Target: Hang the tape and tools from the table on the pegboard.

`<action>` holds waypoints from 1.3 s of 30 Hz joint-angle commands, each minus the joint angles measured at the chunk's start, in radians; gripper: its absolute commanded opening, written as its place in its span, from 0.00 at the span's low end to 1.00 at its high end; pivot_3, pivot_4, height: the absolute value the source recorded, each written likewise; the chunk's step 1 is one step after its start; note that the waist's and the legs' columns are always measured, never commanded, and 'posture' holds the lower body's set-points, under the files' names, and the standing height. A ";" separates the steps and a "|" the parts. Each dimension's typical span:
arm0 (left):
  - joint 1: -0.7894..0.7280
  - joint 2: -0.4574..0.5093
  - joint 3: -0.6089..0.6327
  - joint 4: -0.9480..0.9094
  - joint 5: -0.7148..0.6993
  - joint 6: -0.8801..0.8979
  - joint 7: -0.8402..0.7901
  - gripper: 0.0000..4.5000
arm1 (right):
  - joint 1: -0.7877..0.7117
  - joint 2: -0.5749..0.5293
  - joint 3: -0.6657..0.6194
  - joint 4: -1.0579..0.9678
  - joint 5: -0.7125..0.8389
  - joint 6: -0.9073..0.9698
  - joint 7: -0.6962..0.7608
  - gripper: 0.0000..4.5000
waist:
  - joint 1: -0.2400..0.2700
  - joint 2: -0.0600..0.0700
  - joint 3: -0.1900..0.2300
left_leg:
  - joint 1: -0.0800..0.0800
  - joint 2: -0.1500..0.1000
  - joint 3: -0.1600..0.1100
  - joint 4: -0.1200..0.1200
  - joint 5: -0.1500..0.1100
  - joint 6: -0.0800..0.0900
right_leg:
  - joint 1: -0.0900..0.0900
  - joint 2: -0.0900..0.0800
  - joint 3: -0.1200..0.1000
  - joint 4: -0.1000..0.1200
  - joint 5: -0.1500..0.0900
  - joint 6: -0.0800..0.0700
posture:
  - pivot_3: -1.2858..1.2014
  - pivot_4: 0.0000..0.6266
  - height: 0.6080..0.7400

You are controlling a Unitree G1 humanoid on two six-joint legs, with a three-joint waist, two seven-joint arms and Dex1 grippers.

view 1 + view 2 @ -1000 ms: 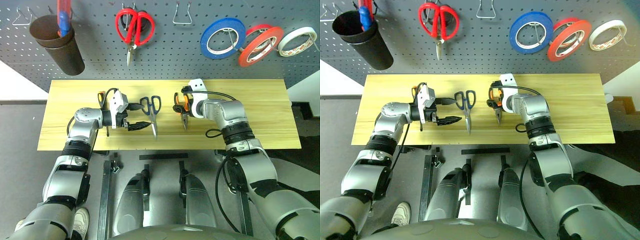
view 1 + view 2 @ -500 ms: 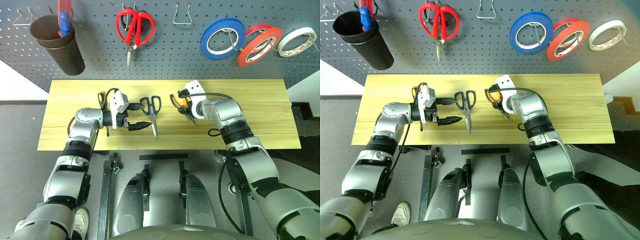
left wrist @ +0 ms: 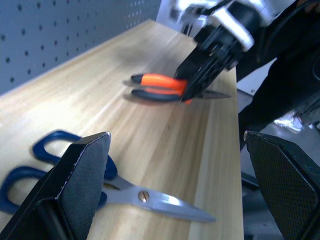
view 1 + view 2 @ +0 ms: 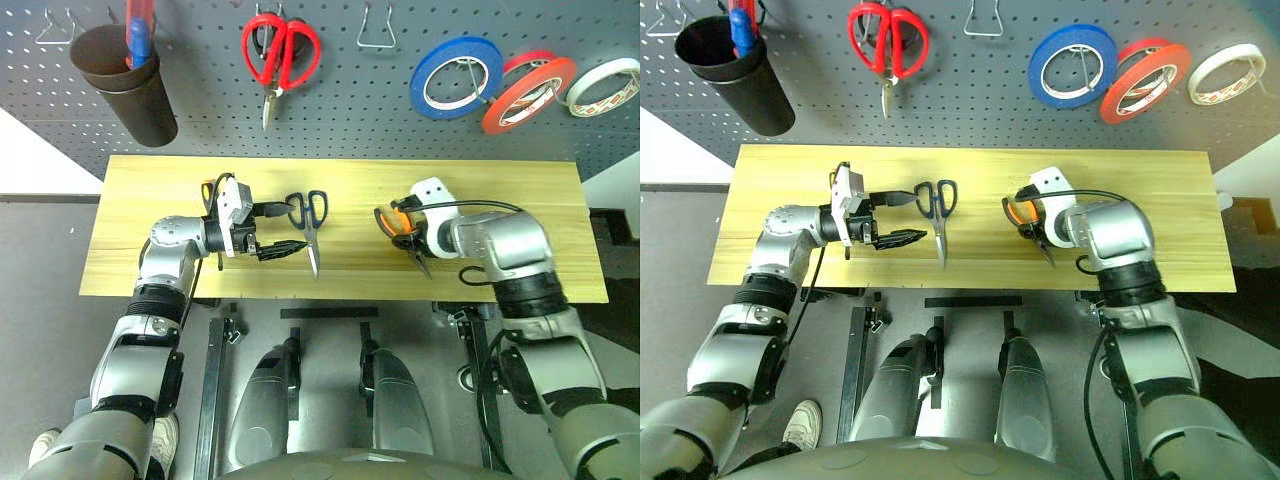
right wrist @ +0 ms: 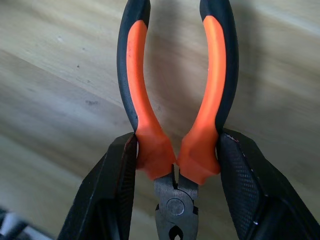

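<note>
My right gripper is shut on the orange-and-black pliers, clamping them near the pivot, handles pointing away. It holds them just over the right half of the table. The dark-blue-handled scissors lie mid-table, blades toward the front edge. My left gripper hovers open just left of them, pointing at them. An orange-and-black screwdriver handle peeks out behind my left wrist. A red ring of tape hangs on the pegboard.
On the pegboard hang red-handled scissors, a blue tape ring, a pale ring, a dark cup with a red-and-blue tool, and bare wire hooks.
My right gripper closed on the pliers and carried them to the right and toward the table's front edge. The left gripper stayed open beside the scissors.
</note>
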 commanded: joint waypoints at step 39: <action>-0.019 0.087 0.190 -0.292 -0.269 0.150 0.045 1.00 | -0.525 0.144 -0.121 0.306 0.060 -0.654 -0.165 0.45 | 0.004 -0.012 -0.216 | 0.001 0.000 -0.002 -0.001 0.002 -0.004 | 0.006 0.001 -0.007 -0.003 0.001 -0.001 | 0.59 0.09 0.91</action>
